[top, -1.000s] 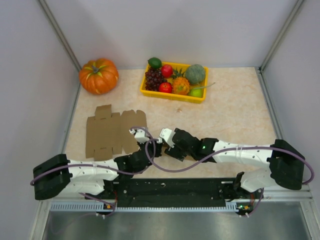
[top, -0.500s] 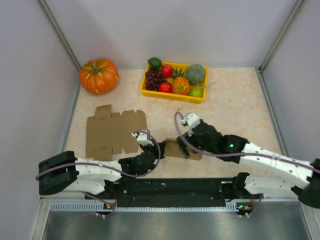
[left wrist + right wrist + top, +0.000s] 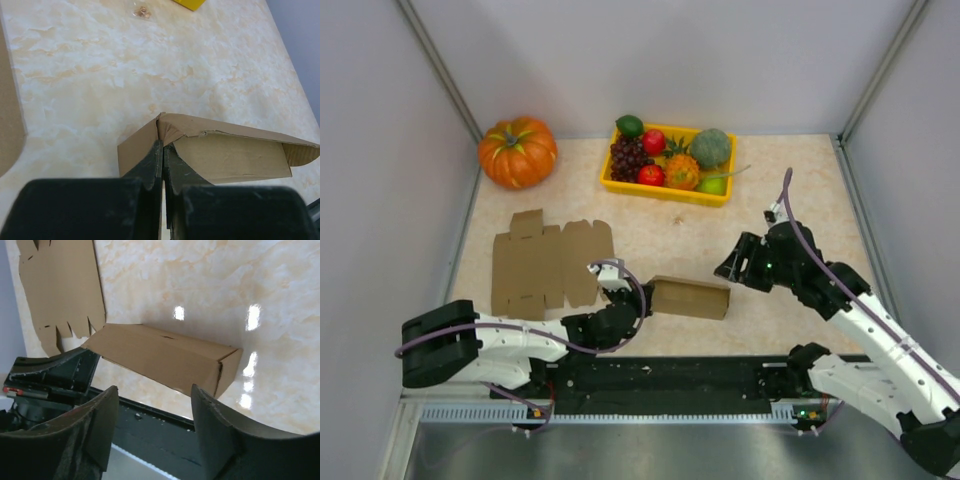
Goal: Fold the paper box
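The right arm has swung away to the right side of the table [image 3: 790, 190] and let go of the paper box [image 3: 690, 297]. A moment ago it was bent low over the box. The box itself has hardly moved.

The paper box lies close to the near edge of the table, about in the middle. Its long side runs from left to right, a little slanted. It looks like a squared-off tube with its sides standing up.

The left gripper [image 3: 638, 303] is squeezed tight on the left end of the box, pinching a corner fold. That arm is the nearer one, because it is touching the box.

The right gripper [image 3: 728, 268] has its fingers spread apart with nothing between them. It hangs near the right end of the box but does not touch it. The box lies to its left, end-on, so I think the right arm needs to come back in from that side to work on the right end. I cannot tell how the flaps at that end sit.

A flat cardboard sheet [image 3: 545, 265] lies by the left edge, just beside the left arm.

A yellow tray [image 3: 670, 194] sits at the far edge, full of toy fruit [image 3: 665, 155]. A pumpkin [image 3: 517, 151] is in the far left corner, well apart from the box.
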Controlling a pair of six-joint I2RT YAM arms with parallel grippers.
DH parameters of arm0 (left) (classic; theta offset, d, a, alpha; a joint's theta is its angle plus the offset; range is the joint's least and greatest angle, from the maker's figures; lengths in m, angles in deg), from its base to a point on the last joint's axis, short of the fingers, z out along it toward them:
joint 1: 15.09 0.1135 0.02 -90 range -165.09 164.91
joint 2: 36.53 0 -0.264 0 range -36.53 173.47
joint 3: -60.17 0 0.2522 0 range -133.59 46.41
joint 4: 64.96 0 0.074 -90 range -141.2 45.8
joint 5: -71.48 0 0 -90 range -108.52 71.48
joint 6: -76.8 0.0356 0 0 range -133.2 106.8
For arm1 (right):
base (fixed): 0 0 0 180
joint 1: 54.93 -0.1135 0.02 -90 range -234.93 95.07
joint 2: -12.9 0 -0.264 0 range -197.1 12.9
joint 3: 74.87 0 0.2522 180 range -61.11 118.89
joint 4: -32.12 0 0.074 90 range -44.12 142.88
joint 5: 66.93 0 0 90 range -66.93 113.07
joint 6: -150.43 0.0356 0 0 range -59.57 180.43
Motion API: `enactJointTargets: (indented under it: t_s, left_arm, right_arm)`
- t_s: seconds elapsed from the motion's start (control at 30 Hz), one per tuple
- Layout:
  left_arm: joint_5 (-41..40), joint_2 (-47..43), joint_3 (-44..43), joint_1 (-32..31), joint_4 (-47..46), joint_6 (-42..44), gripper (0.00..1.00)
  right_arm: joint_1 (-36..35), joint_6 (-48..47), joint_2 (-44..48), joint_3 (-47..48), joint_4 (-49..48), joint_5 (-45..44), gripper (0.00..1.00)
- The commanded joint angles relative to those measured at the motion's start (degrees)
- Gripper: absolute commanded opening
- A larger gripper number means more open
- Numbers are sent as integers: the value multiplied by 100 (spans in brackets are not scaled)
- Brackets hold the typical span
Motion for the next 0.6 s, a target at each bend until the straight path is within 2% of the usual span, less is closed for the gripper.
enactJointTargets:
  t_s: [0.0, 0.07, 0.2, 0.4, 0.57]
  left_arm:
    - [568, 460, 145, -90, 1469, 54, 0]
    - [568, 469, 136, -90, 1486, 54, 0]
    - [542, 408, 144, -107, 1513, 45, 0]
    - [524, 408, 127, -107, 1530, 63, 0]
    - [507, 364, 145, -116, 1548, 54, 0]
  right_arm:
    - [188, 409, -456, -127, -517, 740, 65]
    - [371, 409, -422, -241, -366, 633, 68]
    - [829, 664, 0, -759, -356, 853, 59]
    - [847, 980, 9, -988, -400, 1090, 44]
    - [838, 1253, 9, -1199, -497, 1143, 41]
